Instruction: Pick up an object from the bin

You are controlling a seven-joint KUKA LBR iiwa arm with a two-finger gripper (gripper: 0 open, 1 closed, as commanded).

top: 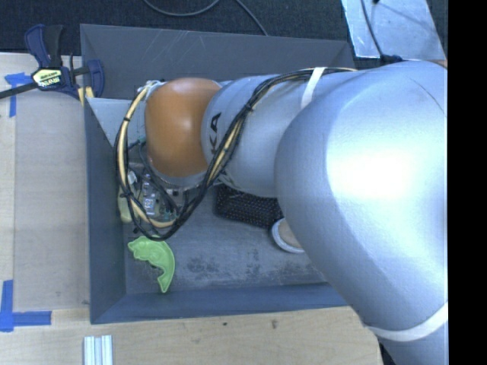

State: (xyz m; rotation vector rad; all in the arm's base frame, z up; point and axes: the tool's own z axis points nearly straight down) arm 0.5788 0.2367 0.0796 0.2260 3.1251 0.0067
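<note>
The arm (342, 188) comes in from the right and covers much of the bin (103, 226). Its orange cover (176, 128) sits over the left half, and the claw (152, 198) hangs below that cover in a tangle of cables (125, 150), close to the left wall. Whether the claw is open or closed cannot be told from here, and nothing can be seen held in it. The nearest loose thing is a green curved piece (156, 258), soft-looking and shaped rather like a leaf or a small toy creature. It lies flat on the bin floor in the near-left corner. From the claw it lies toward the near wall, just beside the lowest loop of cable and a touch to the right, so by my reading the coming move depends on that short offset toward the near wall. The piece's long axis runs from its broad end, nearest the claw, down to a narrow tip that points at the near wall and bends slightly right. A grip across the narrow width, at right angles to that axis, looks the likeliest to hold. Further right, partly under the arm, lie a black mesh thing (243, 204) and a pale round disc (288, 236), both farther from the claw than the green piece.
</note>
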